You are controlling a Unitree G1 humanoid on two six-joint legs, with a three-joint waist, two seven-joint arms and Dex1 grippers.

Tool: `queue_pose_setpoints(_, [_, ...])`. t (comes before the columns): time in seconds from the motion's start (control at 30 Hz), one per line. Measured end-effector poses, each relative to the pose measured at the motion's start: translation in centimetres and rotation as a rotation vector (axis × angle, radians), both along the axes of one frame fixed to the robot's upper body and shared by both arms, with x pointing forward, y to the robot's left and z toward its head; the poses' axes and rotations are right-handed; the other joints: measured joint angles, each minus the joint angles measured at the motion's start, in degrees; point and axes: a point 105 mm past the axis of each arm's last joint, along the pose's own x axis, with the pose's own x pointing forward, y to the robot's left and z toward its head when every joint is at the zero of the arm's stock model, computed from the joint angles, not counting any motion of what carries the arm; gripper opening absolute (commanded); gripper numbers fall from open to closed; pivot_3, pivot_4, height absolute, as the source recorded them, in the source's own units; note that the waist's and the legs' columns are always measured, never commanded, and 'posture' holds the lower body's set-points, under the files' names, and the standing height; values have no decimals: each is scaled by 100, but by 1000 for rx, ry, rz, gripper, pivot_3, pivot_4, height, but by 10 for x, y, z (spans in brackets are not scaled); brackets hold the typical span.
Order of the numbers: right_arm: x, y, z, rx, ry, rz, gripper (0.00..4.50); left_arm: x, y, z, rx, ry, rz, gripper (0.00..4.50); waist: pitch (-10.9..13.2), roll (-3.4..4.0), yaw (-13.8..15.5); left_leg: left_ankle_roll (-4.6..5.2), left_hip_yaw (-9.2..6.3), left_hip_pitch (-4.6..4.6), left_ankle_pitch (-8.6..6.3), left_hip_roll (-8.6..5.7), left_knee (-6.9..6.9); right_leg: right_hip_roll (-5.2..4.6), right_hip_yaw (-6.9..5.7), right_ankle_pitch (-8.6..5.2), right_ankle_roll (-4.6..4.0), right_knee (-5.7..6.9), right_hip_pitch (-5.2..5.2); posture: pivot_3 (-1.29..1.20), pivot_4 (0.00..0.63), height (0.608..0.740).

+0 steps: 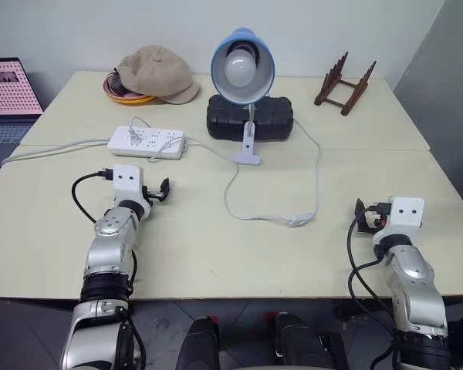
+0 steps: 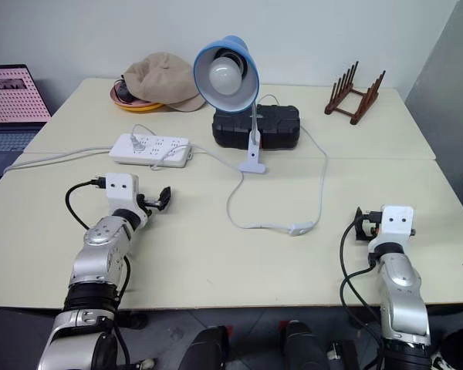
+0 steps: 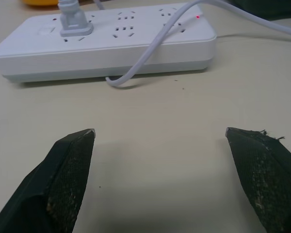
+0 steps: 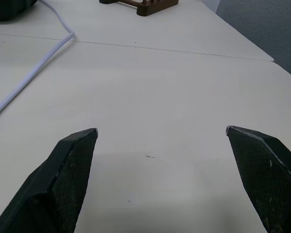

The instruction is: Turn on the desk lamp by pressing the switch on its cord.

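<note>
Two pincers, both wide and empty, hover low over the table (image 1: 216, 254). Switch (image 1: 299, 220) lies on the cord (image 1: 233, 196) between them, directly left of right pincer (image 1: 363, 217), long axis running roughly across. Right arm nearer; left pincer (image 1: 158, 190) sits well apart. Lamp (image 1: 242, 69) unlit.

Camera setup
Our head stereo looks down over the table (image 1: 216, 254); our wrist cams skim it low, sharing its surface.

No readable text, labels or numbers anywhere; rows of tiny marks on the laptop screen (image 1: 11, 86) too small to read.
</note>
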Motion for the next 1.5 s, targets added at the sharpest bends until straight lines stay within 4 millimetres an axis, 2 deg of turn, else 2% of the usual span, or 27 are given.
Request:
queue_pose_setpoints(0.17, [0,0,3,-3,-3,20,4450,0,1,2,-1,2,-2,4500,0,0,0,0,0,-1,0,0,0,0,0,0,0,-1,0,0,150,740])
queue_pose_setpoints(0.23, [1,6,8,-9,1,101,4450,-4,-1,1,30,30,-68,4500,1,1,-7,0,1,-1,0,0,0,0,1,0,0,-1,-1,0,150,740])
queue_pose_setpoints(0.3, [1,12,18,-55,28,253,4450,-10,-9,9,57,52,-189,4500,1,1,-15,0,2,-3,0,0,-1,0,1,-2,-2,-4,-1,0,150,740])
queue_pose_setpoints(0.4, [-2,30,36,-116,60,511,4450,-18,-27,31,88,46,-372,4500,1,1,-18,0,1,-1,0,1,0,0,0,-9,-15,-3,1,0,150,740])
queue_pose_setpoints(0.47, [-8,47,45,-160,126,741,4450,-28,-46,47,107,53,-534,4500,2,2,-21,1,1,1,0,1,1,0,1,-17,-29,-2,2,0,150,740])
queue_pose_setpoints(0.57, [-12,61,55,-230,203,978,4450,-39,-72,68,109,55,-722,4500,1,1,-24,1,0,1,0,1,6,0,-1,-18,-31,-4,4,0,150,740])
queue_pose_setpoints(0.63, [-14,67,52,-263,277,1110,4450,-51,-87,76,123,77,-836,4500,2,1,-40,1,1,1,0,1,6,0,0,-18,-30,-7,5,0,150,740])
queue_pose_setpoints(0.7, [-10,73,46,-284,349,1227,4450,-66,-104,73,161,135,-977,4500,3,1,-75,1,4,0,0,0,6,-1,1,-18,-30,-11,4,0,150,740])
queue_pose_setpoints(0.77, [-2,78,43,-320,373,1292,4450,-81,-124,70,182,164,-1111,4500,3,1,-108,1,3,-3,0,1,5,0,1,-18,-29,-11,2,0,150,740])
queue_pose_setpoints(0.87, [7,84,38,-375,389,1360,4450,-92,-140,65,219,191,-1216,4500,4,1,-136,2,0,-3,-1,2,3,3,-2,-5,-5,-10,0,0,150,740])
queue_pose_setpoints(1.0, [12,86,23,-418,427,1419,4450,-104,-147,58,298,196,-1290,4500,6,3,-137,2,1,-7,-1,1,0,2,-1,-7,0,-9,-1,0,150,740])
queue_pose_setpoints(1.23, [16,92,11,-496,447,1497,4450,-106,-147,54,298,193,-1297,4500,7,4,-139,2,0,-3,-1,1,5,2,0,-7,-1,0,-2,0,150,740])
queue_pose_setpoints(1.33, [21,94,11,-510,437,1504,3952,-107,-147,51,294,198,-1296,4500,7,4,-138,2,0,-2,-1,1,6,2,0,-7,-1,2,-2,0,150,740])
queue_pose_setpoints(1.5, [25,100,9,-525,418,1529,2593,-111,-149,47,286,195,-1295,4500,7,5,-138,2,0,-3,-1,1,5,2,0,-7,0,1,-1,0,150,740])
